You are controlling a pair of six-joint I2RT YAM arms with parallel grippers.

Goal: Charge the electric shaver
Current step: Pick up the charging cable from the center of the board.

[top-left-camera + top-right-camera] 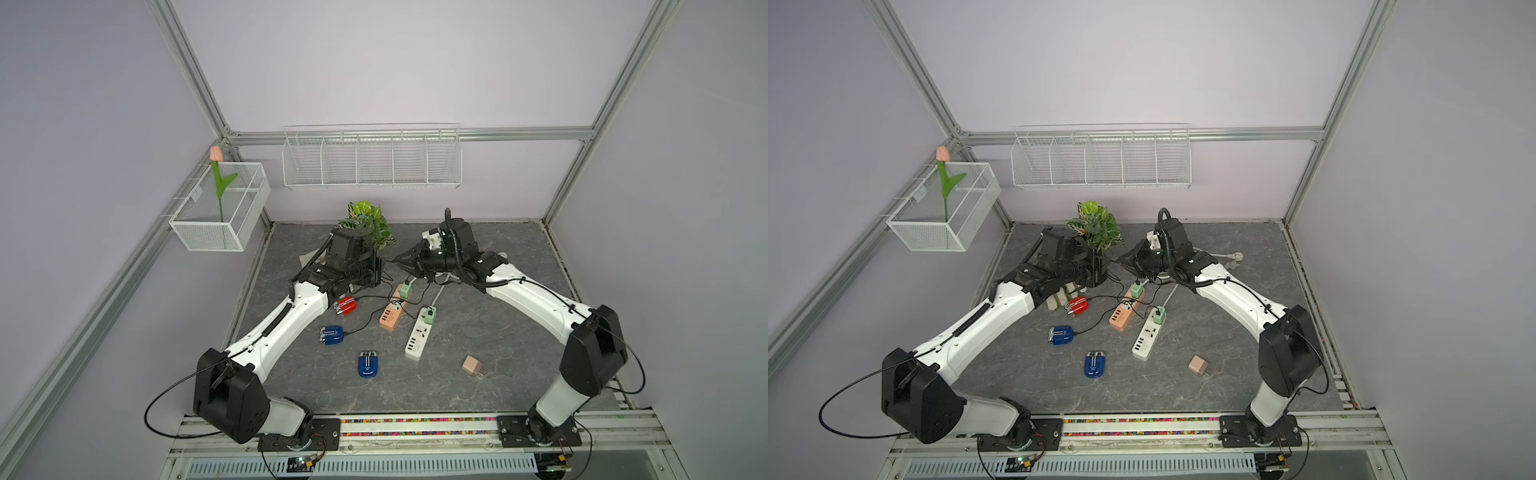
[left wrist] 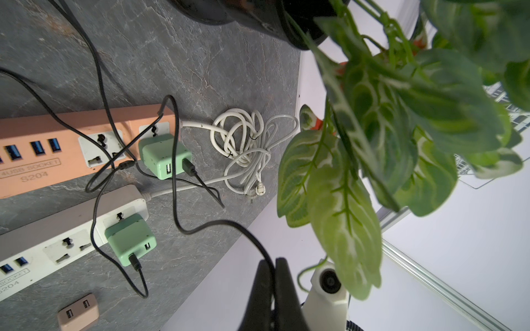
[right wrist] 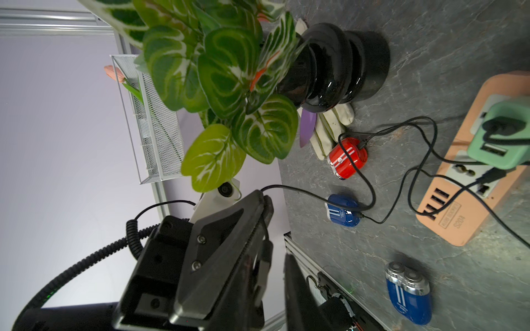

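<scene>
Carefully now: treat as a handover of the black cable (image 2: 175, 206). Note the left hand (image 2: 275, 265), low centre of the left wrist view, pinched fully shut on that cable. Note the right hand (image 1: 401, 259), mid-frame in both top views, tips aimed at the left one and just beside it; cannot tell whether closed on anything, so confirm a grip before any pull. Find the uncabled blue shaver (image 1: 368, 364) lying flat on the surface (image 1: 498, 374), lower centre in both top views, well apart from both hands. Leave alone the red shaver (image 1: 345, 305) and the other blue shaver (image 1: 331, 335), each with a lead at it. Trace the cable among the crossing leads first; cannot tell where its ends lie. Grip close to the plug, not mid-length, so the connector points true. Release left only once right holds firm. Lift slack clear of the orange power strip (image 1: 390, 320) and green adapter (image 1: 405, 289) to avoid dragging them. Mind the plant (image 1: 370, 222) leaves just beside both hands.
</scene>
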